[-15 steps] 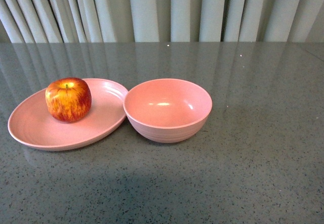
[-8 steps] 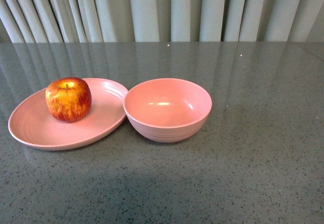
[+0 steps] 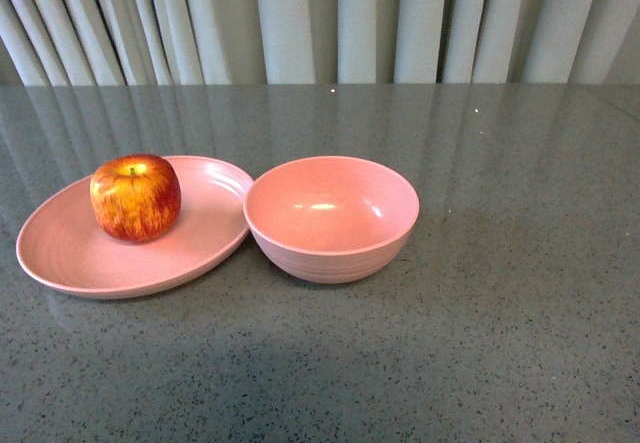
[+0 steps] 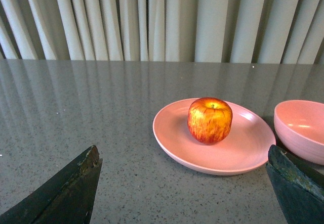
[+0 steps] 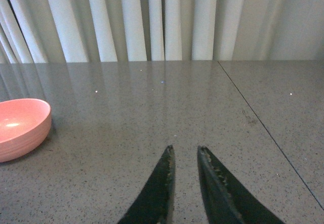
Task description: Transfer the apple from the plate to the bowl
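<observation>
The red apple (image 3: 135, 198) with yellow streaks sits upright on the shallow pink plate (image 3: 70, 253) at the left of the table. The deep pink bowl (image 3: 331, 218) stands empty just right of the plate, its rim touching it. Neither gripper shows in the front view. In the left wrist view my left gripper (image 4: 183, 155) is open and empty, its jaws wide apart, short of the plate (image 4: 238, 155), with the apple (image 4: 210, 120) ahead and the bowl (image 4: 302, 129) beside it. In the right wrist view my right gripper (image 5: 185, 149) is shut and empty above bare table, the bowl (image 5: 20, 128) off to one side.
The grey speckled table (image 3: 500, 343) runs back to pale pleated curtains (image 3: 320, 23). A thin seam (image 5: 263, 128) crosses the table surface in the right wrist view.
</observation>
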Controlling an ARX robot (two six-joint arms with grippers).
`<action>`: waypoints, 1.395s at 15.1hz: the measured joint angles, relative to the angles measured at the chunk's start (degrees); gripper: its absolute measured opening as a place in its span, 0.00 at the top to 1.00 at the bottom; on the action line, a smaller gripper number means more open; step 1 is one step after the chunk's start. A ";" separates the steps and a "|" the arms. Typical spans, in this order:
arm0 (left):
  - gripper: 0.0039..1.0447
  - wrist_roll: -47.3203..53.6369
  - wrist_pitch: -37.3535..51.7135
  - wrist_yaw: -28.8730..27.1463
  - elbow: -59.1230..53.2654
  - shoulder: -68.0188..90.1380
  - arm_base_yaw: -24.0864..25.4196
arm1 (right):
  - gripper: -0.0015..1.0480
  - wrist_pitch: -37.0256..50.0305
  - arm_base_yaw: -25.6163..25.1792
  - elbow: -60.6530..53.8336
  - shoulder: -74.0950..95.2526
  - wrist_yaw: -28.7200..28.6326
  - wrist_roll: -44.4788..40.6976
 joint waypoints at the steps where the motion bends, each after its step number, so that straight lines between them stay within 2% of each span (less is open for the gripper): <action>1: 0.06 0.00 0.00 0.00 0.00 0.00 0.00 | 0.78 0.00 0.00 0.00 0.00 0.00 0.00; 7: 0.06 0.00 0.02 0.00 0.00 0.00 0.00 | 0.05 0.00 0.00 0.00 0.00 0.00 0.02; 8: 0.06 0.00 0.00 0.00 0.00 0.00 0.00 | 0.07 0.00 0.00 0.00 0.00 -0.02 0.00; 15: 0.06 0.00 0.02 0.00 0.00 0.00 0.00 | 0.06 0.00 0.00 0.00 0.00 0.00 0.00; 16: 0.06 -0.52 -3.65 -1.27 0.85 0.76 -0.46 | 0.06 0.00 0.00 0.00 0.00 0.00 0.02; 17: 0.06 -2.23 -13.46 -5.16 4.98 7.02 -1.86 | 0.06 0.00 0.00 0.00 0.00 0.00 0.07; 18: 0.06 -2.64 -14.93 -5.09 6.62 10.91 -1.99 | 0.06 0.07 0.00 0.00 0.00 -0.04 -0.02; 19: 0.06 -2.84 -12.59 -4.24 6.75 12.55 -1.84 | 0.06 -0.02 0.00 0.00 0.00 -0.02 0.00; 21: 0.06 -2.14 -1.92 0.11 10.40 21.18 0.42 | 0.06 0.07 0.00 0.00 0.00 -0.02 -0.02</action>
